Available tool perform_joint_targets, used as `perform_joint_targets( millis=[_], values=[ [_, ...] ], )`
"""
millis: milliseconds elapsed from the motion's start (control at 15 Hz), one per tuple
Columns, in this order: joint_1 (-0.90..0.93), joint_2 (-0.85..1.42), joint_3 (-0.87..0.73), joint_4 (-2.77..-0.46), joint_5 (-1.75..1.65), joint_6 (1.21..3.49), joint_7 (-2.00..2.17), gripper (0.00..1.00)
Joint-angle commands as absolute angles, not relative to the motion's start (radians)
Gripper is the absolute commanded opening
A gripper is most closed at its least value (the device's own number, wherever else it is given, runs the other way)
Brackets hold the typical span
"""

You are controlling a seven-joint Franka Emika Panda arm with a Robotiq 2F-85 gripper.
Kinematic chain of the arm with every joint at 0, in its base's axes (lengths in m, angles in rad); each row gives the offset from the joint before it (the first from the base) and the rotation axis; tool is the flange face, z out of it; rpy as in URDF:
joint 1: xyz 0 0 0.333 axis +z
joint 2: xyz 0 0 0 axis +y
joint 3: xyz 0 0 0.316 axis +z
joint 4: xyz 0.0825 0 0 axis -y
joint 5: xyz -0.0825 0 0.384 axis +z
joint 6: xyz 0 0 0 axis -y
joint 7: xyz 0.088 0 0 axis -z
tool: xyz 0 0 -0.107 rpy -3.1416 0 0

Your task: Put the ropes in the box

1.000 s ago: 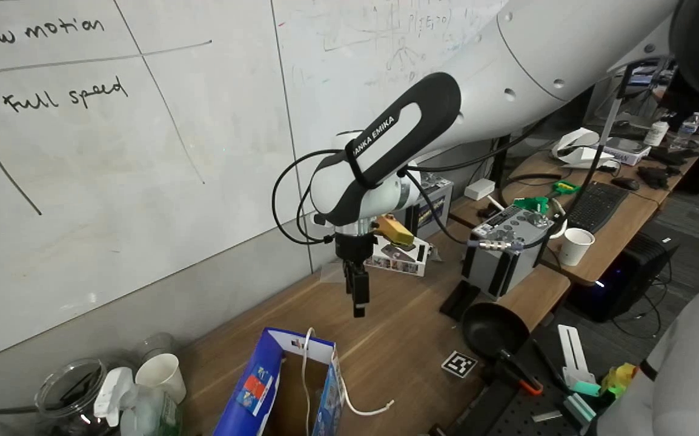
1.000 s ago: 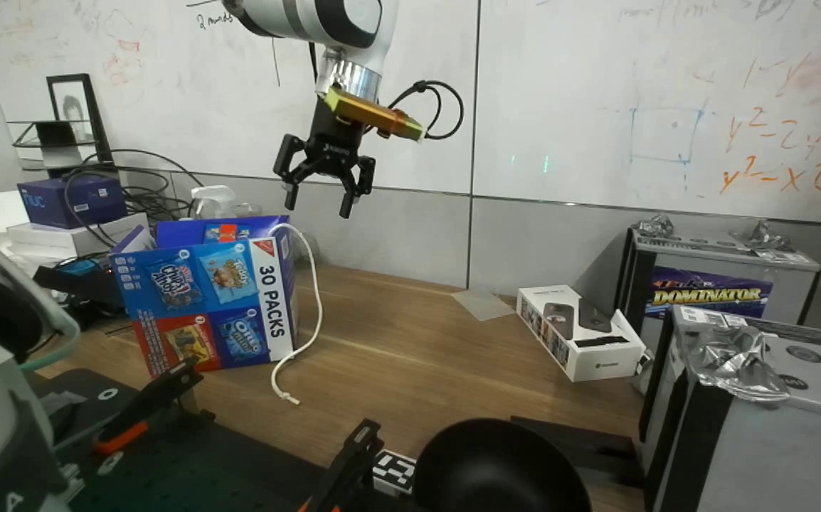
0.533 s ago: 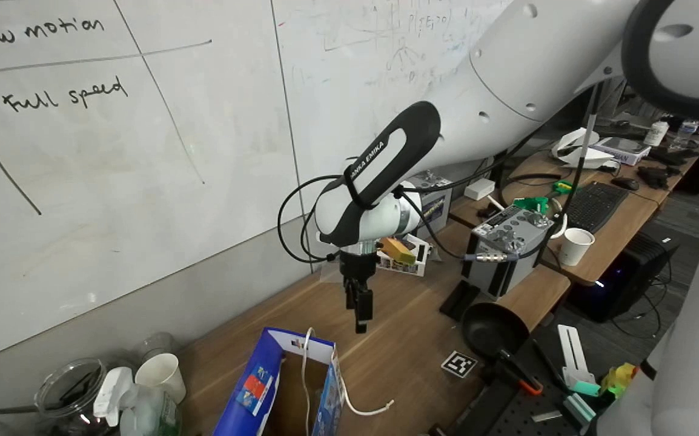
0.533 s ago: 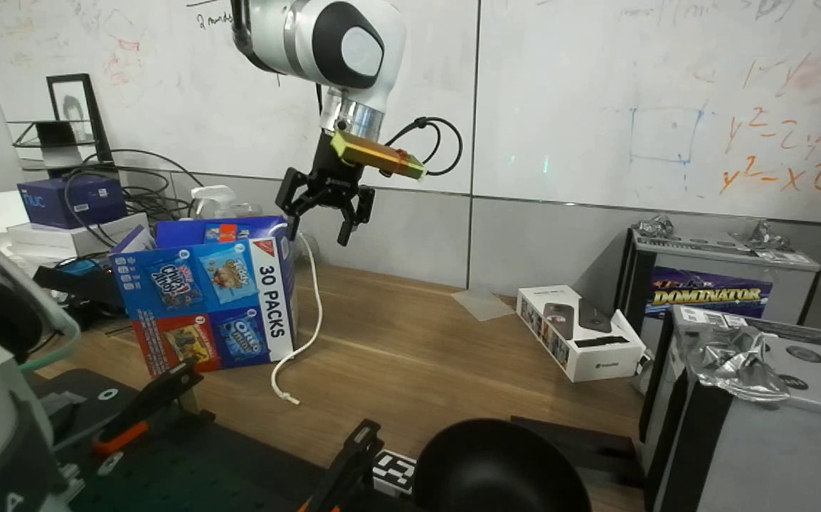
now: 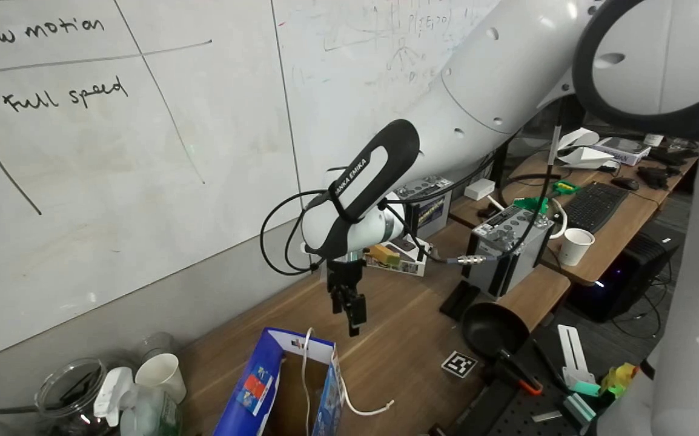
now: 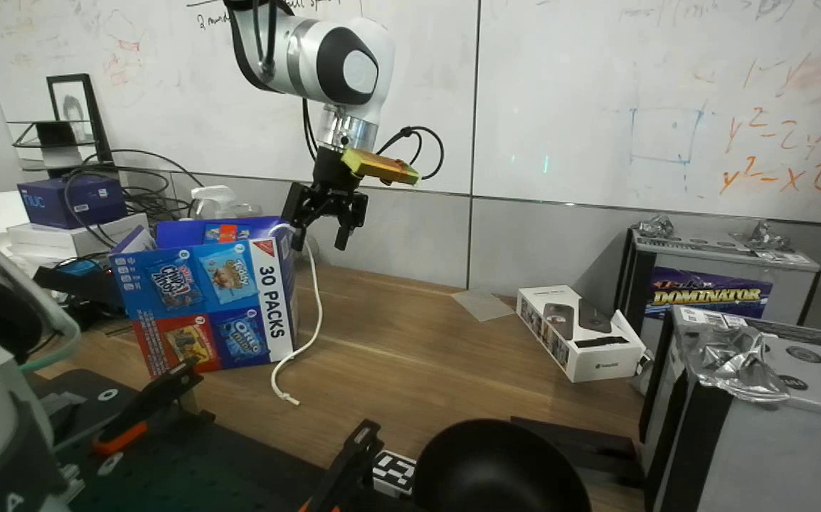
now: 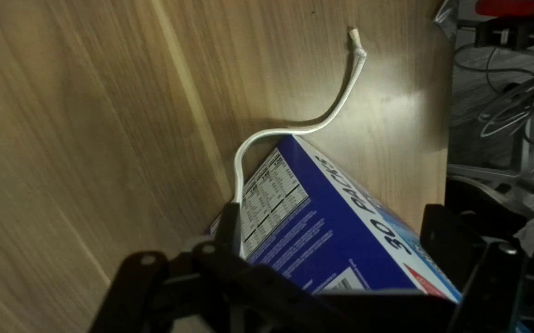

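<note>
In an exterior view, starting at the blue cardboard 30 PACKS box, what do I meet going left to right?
Blue cardboard box → limp white rope → black-and-white patterned square → round black pan → grey boxy DOMINATOR machine.

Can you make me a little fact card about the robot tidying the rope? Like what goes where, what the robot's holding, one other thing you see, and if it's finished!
Goes into: blue box, open on top
To tidy: white rope, draped over the box rim, part inside, part outside
Loose end: knotted, on the table
Robot: gripper above the table, jaws apart, holding nothing
Also there: black pan
Finished: not yet, some rope is outside the box
</note>
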State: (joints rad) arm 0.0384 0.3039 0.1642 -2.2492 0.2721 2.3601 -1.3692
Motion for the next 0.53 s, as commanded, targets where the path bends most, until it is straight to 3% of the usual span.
perform_joint_targets(
  millis=[0,467],
  values=[
    [0.021,0.336,0.204,-2.178,0.296,2.424,-1.431,1.00],
    [-0.021,0.463,0.281,-2.058,0.345,2.443,-1.607,1.00]
  ],
)
